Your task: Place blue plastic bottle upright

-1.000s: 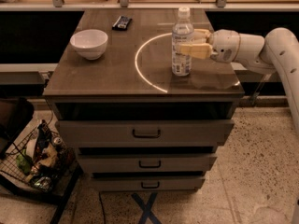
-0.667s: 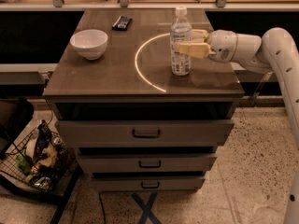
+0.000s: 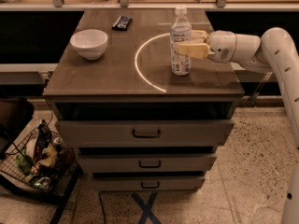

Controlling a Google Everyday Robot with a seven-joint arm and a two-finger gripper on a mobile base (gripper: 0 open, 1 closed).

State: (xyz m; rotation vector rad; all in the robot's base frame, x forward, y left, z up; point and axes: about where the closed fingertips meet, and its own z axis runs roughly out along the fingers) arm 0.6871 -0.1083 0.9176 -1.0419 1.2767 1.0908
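Observation:
The blue plastic bottle is clear with a white cap and a white-and-blue label. It stands upright on the wooden table top, right of centre, inside a white arc line. My gripper reaches in from the right at label height. Its cream fingers sit on either side of the bottle, one in front and one behind, shut on it. The white arm stretches off to the right.
A white bowl sits at the table's left. A small dark object lies at the back. Drawers are below the top. A wire basket of items stands on the floor at left.
The gripper and bottle have shifted slightly left along the table top. The bottle stays upright.

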